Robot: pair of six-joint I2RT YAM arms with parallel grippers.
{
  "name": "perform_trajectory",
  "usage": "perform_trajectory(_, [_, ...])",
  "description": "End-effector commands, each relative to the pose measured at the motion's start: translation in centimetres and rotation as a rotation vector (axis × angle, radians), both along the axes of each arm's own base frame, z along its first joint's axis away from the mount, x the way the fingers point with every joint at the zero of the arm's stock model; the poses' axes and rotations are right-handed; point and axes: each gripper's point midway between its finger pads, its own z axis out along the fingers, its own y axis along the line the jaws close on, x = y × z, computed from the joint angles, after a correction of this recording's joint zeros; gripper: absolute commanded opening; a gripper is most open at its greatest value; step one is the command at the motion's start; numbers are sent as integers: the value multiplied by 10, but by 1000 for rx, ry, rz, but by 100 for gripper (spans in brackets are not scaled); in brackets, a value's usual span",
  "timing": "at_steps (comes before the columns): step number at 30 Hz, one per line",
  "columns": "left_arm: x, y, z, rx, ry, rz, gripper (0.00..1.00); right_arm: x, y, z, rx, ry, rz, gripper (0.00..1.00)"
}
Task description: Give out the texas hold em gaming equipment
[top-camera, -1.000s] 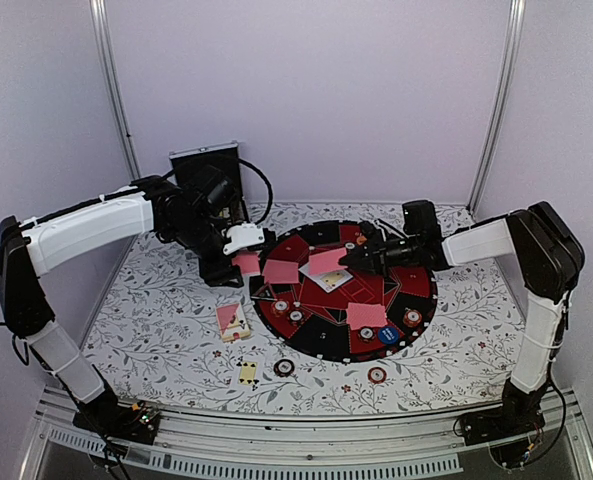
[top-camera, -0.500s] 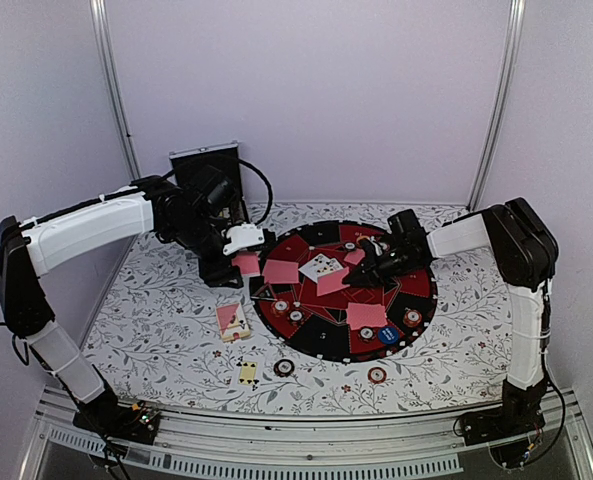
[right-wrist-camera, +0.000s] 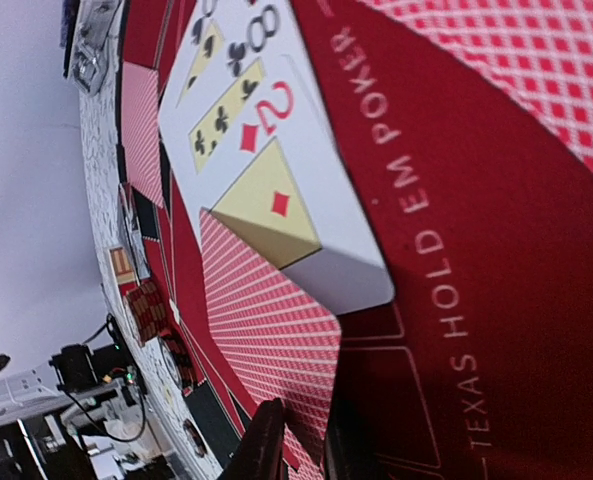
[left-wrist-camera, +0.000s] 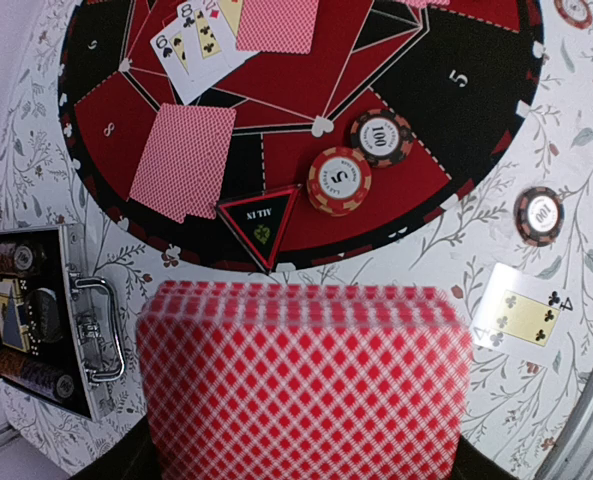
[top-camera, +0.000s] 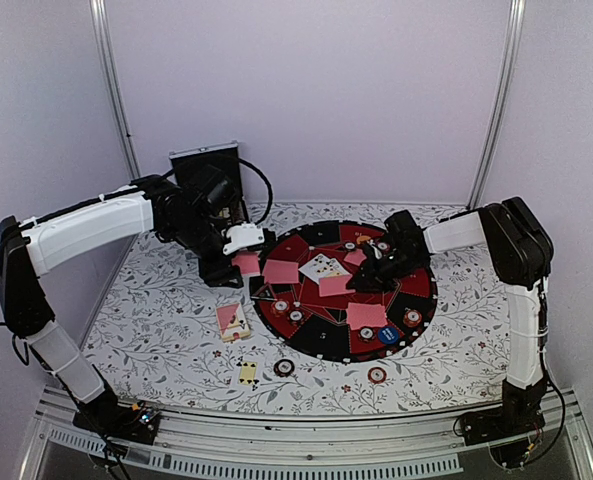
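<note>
The left claw [top-camera: 244, 258] is clenched on the deck of pink-backed playing cards [left-wrist-camera: 306, 390], held at the left rim of the round red-and-black felt mat [top-camera: 326, 338]. The right claw [top-camera: 361, 278] lies low on the mat, tips at one face-down pink-backed card [right-wrist-camera: 266, 330]; gripping or released cannot be told. The deck lies leftward of it.
</note>
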Motion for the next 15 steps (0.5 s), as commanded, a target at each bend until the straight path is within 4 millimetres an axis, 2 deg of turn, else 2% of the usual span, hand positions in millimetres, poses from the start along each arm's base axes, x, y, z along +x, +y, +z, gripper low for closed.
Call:
perform_trajectory(1, [4, -2, 14, -33, -18, 7, 0, 3, -18, -22, -117, 2, -18, 26])
perform_trajectory(3, [4, -2, 14, -31, -16, 7, 0, 4, -21, -20, -138, -4, -20, 38])
perform_trajectory(9, [4, -2, 14, -30, -17, 6, 0, 6, -31, -4, -186, -58, -45, 50])
perform_trajectory(15, [3, -1, 12, -29, -12, 6, 0, -6, -44, 9, -221, -97, -78, 58])
